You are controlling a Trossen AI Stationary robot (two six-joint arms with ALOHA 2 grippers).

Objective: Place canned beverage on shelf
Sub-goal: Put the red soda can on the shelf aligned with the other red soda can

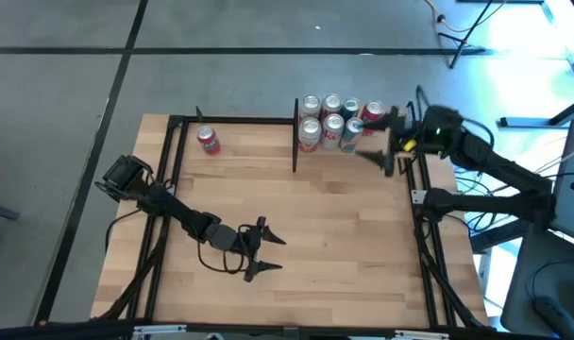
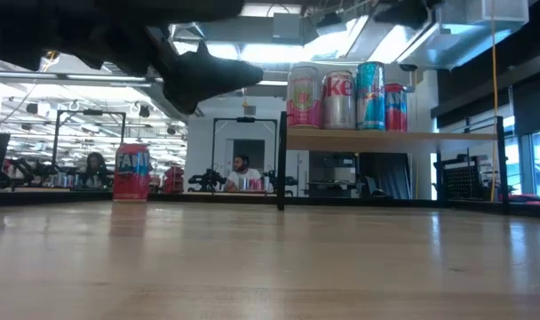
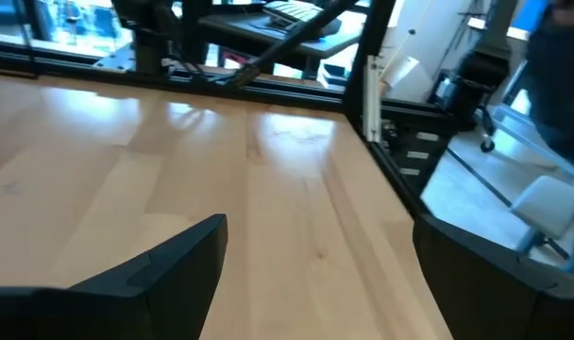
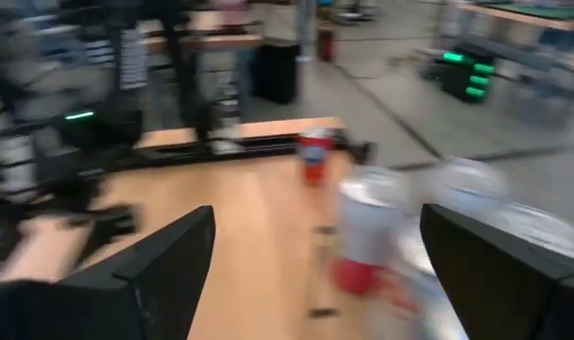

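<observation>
**Right gripper spread beside the shelf cans**

The right gripper (image 1: 386, 142) hangs with fingers spread and empty, just beside the cans (image 1: 332, 121) grouped on the shelf (image 2: 390, 139) at the table's far right. One red can (image 1: 208, 140) stands apart on the tabletop (image 1: 344, 236). The left gripper (image 1: 271, 253) waits near the front, fingers spread, empty.

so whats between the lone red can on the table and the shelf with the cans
Only bare tabletop lies between the lone red can and the shelf, up to the shelf's black post. The high view shows it.
</observation>
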